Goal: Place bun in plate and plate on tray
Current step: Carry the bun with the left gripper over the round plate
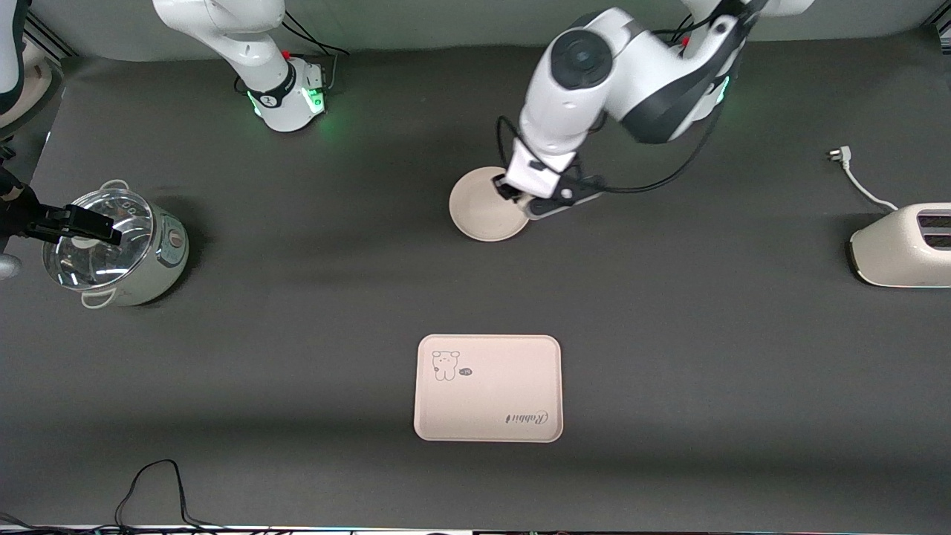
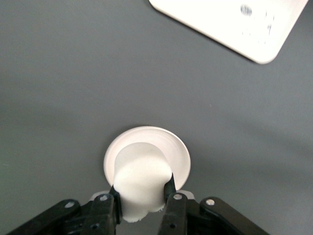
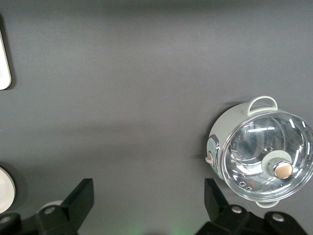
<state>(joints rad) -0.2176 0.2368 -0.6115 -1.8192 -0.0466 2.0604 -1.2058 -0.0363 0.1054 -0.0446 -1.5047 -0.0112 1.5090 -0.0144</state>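
Note:
My left gripper (image 2: 142, 190) is shut on the bun (image 2: 141, 171), a smooth cream-white lump, and holds it over the round cream plate (image 2: 182, 155). In the front view the left gripper (image 1: 522, 195) hangs over the plate's (image 1: 475, 212) edge toward the left arm's end, and the bun is hidden by the hand. The plate lies on the mat, apart from the tray. The rectangular tray (image 1: 488, 401) with the bear drawing lies nearer to the front camera and shows in the left wrist view (image 2: 230, 24). My right gripper (image 1: 96, 229) (image 3: 148, 196) is open and empty, up over the pot.
A pot with a glass lid (image 1: 111, 249) stands at the right arm's end of the table and shows in the right wrist view (image 3: 264, 156). A cream toaster (image 1: 903, 245) with its cord and plug (image 1: 843, 156) stands at the left arm's end. Black cables (image 1: 156, 483) lie by the front edge.

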